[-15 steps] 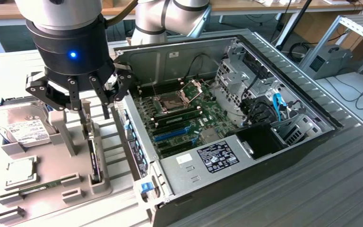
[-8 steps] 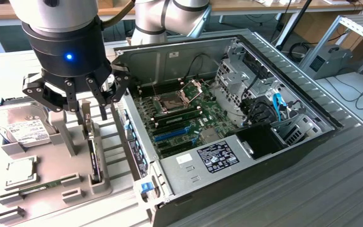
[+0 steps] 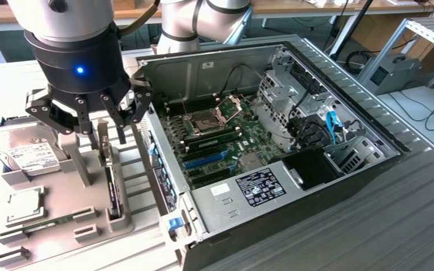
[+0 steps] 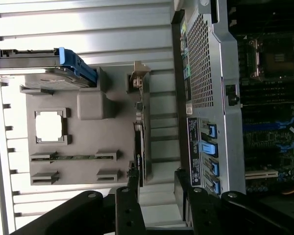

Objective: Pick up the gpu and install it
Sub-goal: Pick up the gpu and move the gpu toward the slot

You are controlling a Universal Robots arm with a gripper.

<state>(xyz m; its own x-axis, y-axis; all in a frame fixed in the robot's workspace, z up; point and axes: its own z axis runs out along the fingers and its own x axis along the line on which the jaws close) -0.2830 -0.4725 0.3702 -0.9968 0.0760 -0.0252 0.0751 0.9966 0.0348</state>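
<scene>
The gpu (image 3: 111,180) is a thin black card standing on edge in a slot of the grey holder (image 3: 74,186), its silver bracket end toward the back. In the wrist view the gpu (image 4: 140,142) is seen edge-on, with its bracket beyond it. My gripper (image 3: 113,121) hangs open just above the card's bracket end, its dark fingers (image 3: 138,110) spread to either side and apart from it. From the wrist, the gripper (image 4: 157,205) has nothing between its fingers (image 4: 129,208).
The open computer case (image 3: 368,169) lies at the exterior view's right of the holder, motherboard (image 3: 225,135) exposed, with blue slots (image 3: 205,161). On the holder sit a silver hard drive (image 3: 25,149), a processor chip (image 3: 22,204) and a green RAM stick (image 3: 51,221).
</scene>
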